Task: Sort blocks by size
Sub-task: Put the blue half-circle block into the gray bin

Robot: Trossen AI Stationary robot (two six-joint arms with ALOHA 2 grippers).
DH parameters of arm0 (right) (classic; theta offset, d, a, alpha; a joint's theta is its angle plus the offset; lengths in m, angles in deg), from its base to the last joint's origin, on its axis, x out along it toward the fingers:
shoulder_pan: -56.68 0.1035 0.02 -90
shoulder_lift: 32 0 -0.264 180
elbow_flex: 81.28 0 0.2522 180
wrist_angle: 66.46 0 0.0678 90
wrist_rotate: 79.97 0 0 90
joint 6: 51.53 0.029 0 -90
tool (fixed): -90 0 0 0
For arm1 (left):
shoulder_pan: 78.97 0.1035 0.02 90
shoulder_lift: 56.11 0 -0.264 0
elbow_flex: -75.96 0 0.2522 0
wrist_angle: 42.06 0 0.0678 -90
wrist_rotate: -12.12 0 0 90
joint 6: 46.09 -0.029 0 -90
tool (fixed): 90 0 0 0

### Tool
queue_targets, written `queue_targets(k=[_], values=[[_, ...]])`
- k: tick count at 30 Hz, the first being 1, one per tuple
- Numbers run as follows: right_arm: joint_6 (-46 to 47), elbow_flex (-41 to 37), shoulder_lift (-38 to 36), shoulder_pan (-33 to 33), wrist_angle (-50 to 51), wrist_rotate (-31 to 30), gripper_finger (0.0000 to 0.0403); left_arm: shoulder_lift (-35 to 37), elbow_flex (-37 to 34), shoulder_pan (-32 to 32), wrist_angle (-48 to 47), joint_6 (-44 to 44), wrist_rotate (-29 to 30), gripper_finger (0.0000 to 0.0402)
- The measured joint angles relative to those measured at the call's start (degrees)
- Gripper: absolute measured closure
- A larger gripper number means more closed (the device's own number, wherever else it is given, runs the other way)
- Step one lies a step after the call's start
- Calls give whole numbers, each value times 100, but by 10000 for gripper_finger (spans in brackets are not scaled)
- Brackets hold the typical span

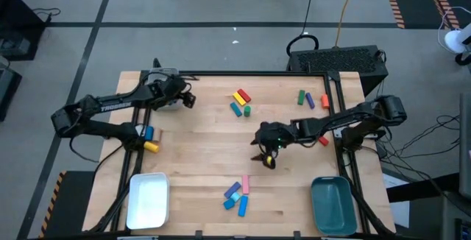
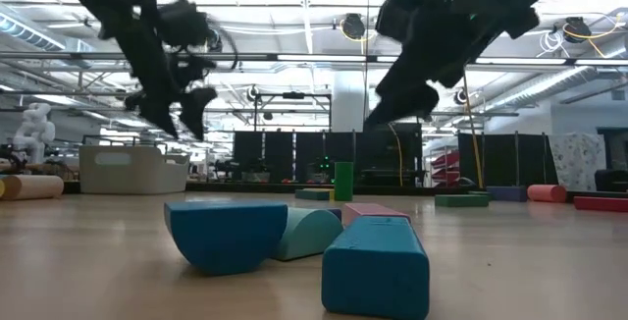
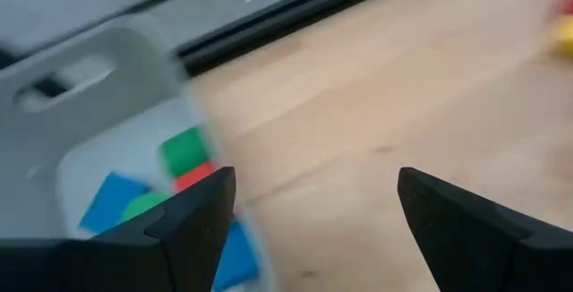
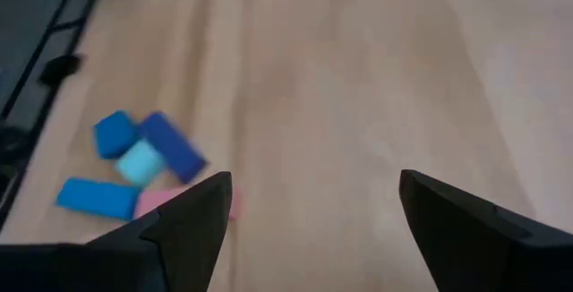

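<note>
My left gripper (image 1: 189,99) hangs open at the table's far left, beside a grey tray (image 3: 107,104). The tray holds green (image 3: 184,149), red and blue blocks. My right gripper (image 1: 265,157) is open above the bare middle of the table, with nothing between its fingers (image 4: 313,189). In front of it, toward the near edge, lie pink (image 1: 246,183), blue (image 1: 242,205) and teal blocks. Red, yellow, teal and green blocks (image 1: 241,101) lie far centre. Green, purple and orange ones (image 1: 310,99) lie far right.
A white tray (image 1: 149,199) stands at the near left corner and a teal tray (image 1: 333,205) at the near right. A blue block and a yellow cylinder (image 1: 151,146) lie by the left edge, and a red block (image 1: 322,141) lies under the right arm. Bare wood spans the middle.
</note>
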Motion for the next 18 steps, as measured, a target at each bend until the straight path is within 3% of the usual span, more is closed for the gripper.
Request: queue_targets(k=[3, 9, 13, 18], values=[[-456, 0, 0, 201, -224, -90, 94, 126, 127, -562, 164, -221, -9, 88], [-1004, 0, 41, 308, -729, -1052, 94, 161, 145, -1715, 624, -380, -214, 88], [-613, 3, 194, 336, -1098, -479, 94, 92, 141, -2485, 708, -386, -632, 88], [-491, 7, 718, 734, -1805, -105, 94, 84, 111, -3624, 1041, -345, -549, 88]])
